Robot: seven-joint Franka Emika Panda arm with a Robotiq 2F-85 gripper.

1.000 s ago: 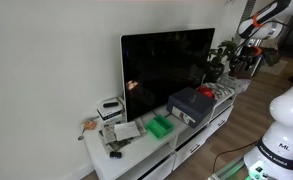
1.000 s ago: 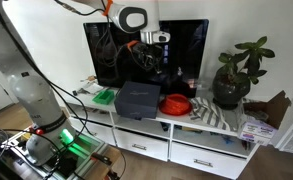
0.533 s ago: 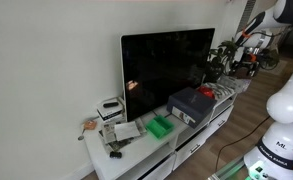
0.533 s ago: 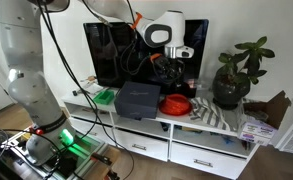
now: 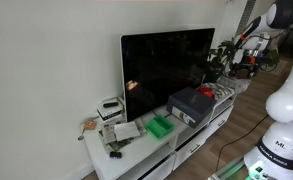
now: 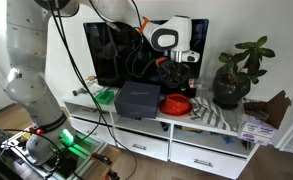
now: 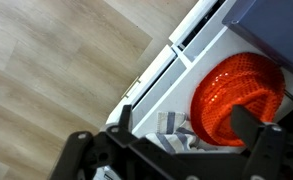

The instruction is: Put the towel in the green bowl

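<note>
Since bunched round, orange hat [image 7: 236, 95] axis unclear.

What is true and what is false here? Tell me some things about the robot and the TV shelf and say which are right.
1. The orange hat sits right next to the dark box. True.
2. The gripper is holding the towel. False: it hangs empty above the orange hat, and the striped towel lies on the shelf by the potted plant.
3. The TV is showing a cartoon. False: its screen is dark.
4. A potted plant stands on the shelf. True.
5. The green container is on top of the dark box. False: it sits on the shelf beside the box.
</note>
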